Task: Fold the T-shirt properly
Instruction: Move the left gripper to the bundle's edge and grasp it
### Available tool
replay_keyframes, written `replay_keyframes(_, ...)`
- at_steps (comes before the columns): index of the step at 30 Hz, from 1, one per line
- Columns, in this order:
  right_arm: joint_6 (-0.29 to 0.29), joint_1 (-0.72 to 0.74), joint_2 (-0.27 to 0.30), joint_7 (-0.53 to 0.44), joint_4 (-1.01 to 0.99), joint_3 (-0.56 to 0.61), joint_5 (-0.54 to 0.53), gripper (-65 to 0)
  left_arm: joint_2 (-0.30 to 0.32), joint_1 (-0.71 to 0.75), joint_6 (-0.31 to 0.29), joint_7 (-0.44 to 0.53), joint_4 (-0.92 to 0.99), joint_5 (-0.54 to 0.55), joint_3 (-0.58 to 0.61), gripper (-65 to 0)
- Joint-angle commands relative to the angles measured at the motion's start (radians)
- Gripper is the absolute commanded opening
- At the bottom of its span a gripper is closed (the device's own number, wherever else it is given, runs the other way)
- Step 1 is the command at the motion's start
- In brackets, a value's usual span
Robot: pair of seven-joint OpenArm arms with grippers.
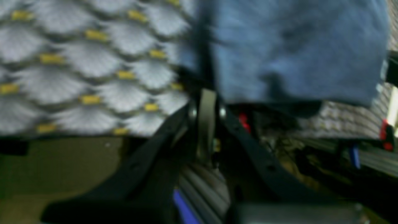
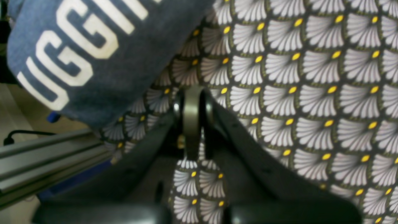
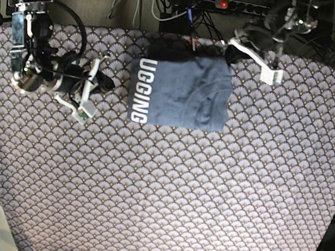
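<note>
The T-shirt (image 3: 180, 91) lies folded into a compact slate-blue rectangle at the far middle of the fan-scale patterned tablecloth (image 3: 166, 191), its white block lettering running along the edge nearest the right arm. It sits between the two grippers, touching neither.

The right arm reaches in from the table's side, its wrist bent so the right gripper (image 3: 107, 82) points toward the lettered edge, just short of it. In the right wrist view the fingers (image 2: 192, 118) are pressed together with nothing between them, hanging over bare tablecloth, the shirt's lettered fold up and to their left.

The left arm is drawn up at the far edge of the table, beyond the shirt's opposite corner. The left gripper (image 3: 237, 42) is likewise closed and empty; in its blurred wrist view the fingers (image 1: 206, 118) meet just below the shirt's blue edge, over the table's rim, with an aluminium rail (image 1: 373, 157) beneath.
</note>
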State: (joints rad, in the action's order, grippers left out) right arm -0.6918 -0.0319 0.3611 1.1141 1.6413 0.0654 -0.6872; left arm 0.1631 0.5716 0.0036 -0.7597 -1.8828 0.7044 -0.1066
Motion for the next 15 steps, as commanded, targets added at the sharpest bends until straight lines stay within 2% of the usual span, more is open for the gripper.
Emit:
replay_keyframes(1, -0.006, 0.01, 0.014, -0.018, 0.017, -0.008, -0.013, -65.0, 0.003, -0.009, -0.006, 0.012, -0.014, 0.008, 0.011, -64.5)
replay_keyframes(7, -0.006, -0.004, 0.026, -0.016, 0.02, -0.008, -0.013, -65.0, 0.003, -0.055, -0.004, 0.015, 0.033, 0.008, 0.06, -64.5)
replay_keyframes(15, -0.006, -0.004, 0.026, -0.01, 0.017, -0.008, -0.012, -65.0, -0.024, -0.084, -0.004, 0.016, 0.128, 0.008, 0.052, -64.5)
